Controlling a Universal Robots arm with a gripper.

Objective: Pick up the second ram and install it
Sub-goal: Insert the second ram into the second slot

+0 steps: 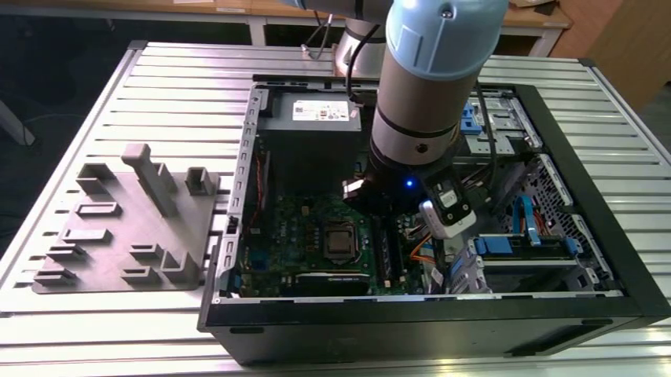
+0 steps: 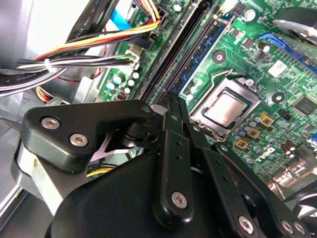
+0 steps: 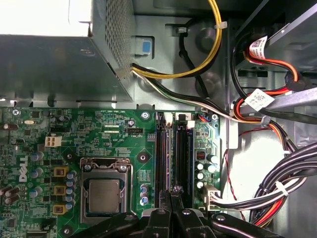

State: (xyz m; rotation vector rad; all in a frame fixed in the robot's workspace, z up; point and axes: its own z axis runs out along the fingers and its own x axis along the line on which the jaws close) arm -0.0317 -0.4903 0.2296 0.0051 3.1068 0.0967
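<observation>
A: Where's the hand point(image 2: 171, 99)?
B: Down inside the open PC case point(image 1: 629, 259), tips over the long slots point(image 3: 161, 148) of the mobo point(image 3: 99, 124). Fingers point(image 2: 171, 144) drawn tight together in both wrist views, no gap btwn the tips.
A: Gripping the second ram point(image 3: 173, 153)?
B: Can't tell. Thin dark sliver, edge-on, in line w/ the tips. Pinched or just lying under them, not readable.
A: Orientation?
B: Long axis parallel w/ the slots. One end at the tips, other end points toward the PSU box point(image 3: 59, 59). It sits beside the processor socket point(image 3: 105, 191), on the side nearer the cable bundle point(image 3: 297, 168).
A: What does the exterior view add?
B: Arm point(image 1: 430, 86) reaches steeply down into the case. Case stands on a slatted worktop point(image 1: 178, 78). Grey holder block point(image 1: 115, 236) lies on the worktop at the exterior view's left, just beside the case. Slots there are to the exterior view's right of the socket.
A: And the wrist views?
B: Second wrist view: finger linkage close up, slots running away from the tips. First wrist view: slots, socket, PSU box seen from above.
</observation>
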